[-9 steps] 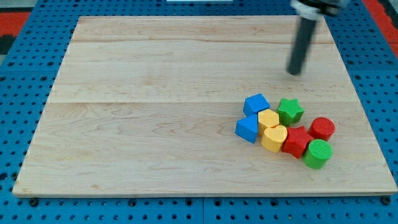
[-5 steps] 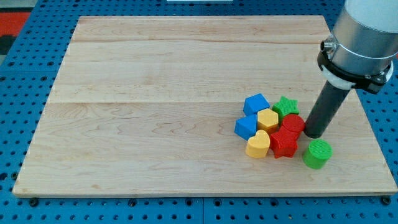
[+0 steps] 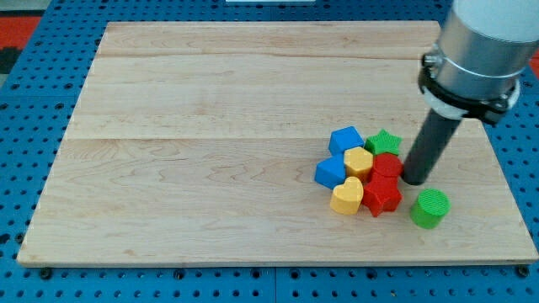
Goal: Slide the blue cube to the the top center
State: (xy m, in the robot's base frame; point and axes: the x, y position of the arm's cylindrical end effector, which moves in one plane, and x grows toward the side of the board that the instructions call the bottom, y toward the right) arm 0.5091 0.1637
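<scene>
The blue cube (image 3: 346,140) sits at the upper left of a tight cluster on the wooden board's (image 3: 210,126) right half. Touching it are a blue block (image 3: 331,172), a yellow hexagon (image 3: 359,161) and a green star (image 3: 384,141). A red cylinder (image 3: 386,166), a red star (image 3: 381,195) and a yellow heart (image 3: 346,196) fill the rest of the cluster. My tip (image 3: 414,179) stands at the cluster's right side, against the red cylinder, well to the right of the blue cube.
A green cylinder (image 3: 430,208) stands alone below and to the right of my tip. The arm's grey body (image 3: 476,50) hangs over the board's right edge. Blue pegboard surrounds the board.
My tip came from the upper right to the cluster's right side and pushed left. The red blocks and yellow heart shifted left; the green cylinder was left apart.
</scene>
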